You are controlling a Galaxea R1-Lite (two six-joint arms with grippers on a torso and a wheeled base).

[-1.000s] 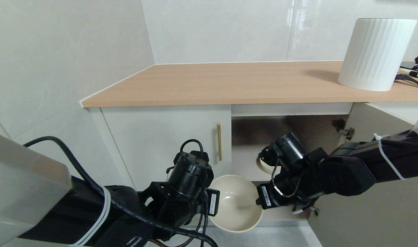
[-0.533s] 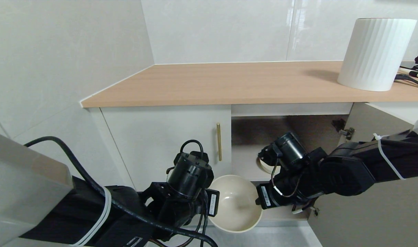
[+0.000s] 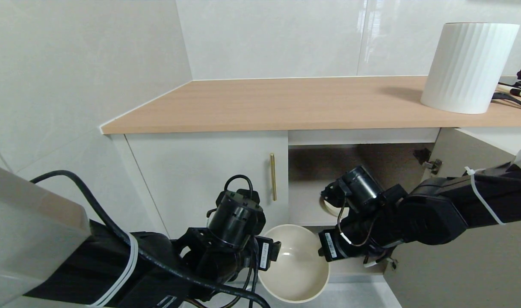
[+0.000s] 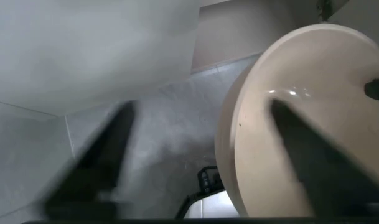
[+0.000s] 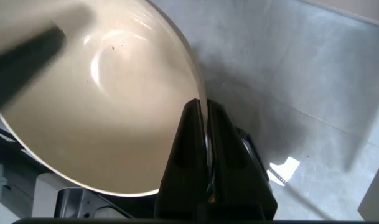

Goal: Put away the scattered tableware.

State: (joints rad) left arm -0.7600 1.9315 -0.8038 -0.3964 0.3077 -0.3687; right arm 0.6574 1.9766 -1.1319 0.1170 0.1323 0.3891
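A cream bowl [image 3: 294,269] hangs in front of the open cabinet [image 3: 320,179], low between my two arms. My right gripper [image 5: 205,109] is shut on the bowl's [image 5: 114,106] rim, one finger inside and one outside; in the head view it sits at the bowl's right edge [image 3: 324,256]. My left gripper [image 4: 201,109] is open, its fingers spread wide on either side of the bowl's [image 4: 313,68] opposite rim. In the head view the left gripper [image 3: 269,254] is at the bowl's left edge. A pale dish rim [image 3: 329,208] shows inside the cabinet behind my right wrist.
The cabinet's right door [image 3: 457,239] stands open beside my right arm. The left door with its brass handle [image 3: 273,176] is closed. On the wooden countertop [image 3: 264,102] stand a white ribbed cylinder [image 3: 468,68] and some utensils [image 3: 517,92] at the far right. Grey floor lies below.
The bowl has sunk a little lower. The left gripper has opened wide; the right arm has barely moved.
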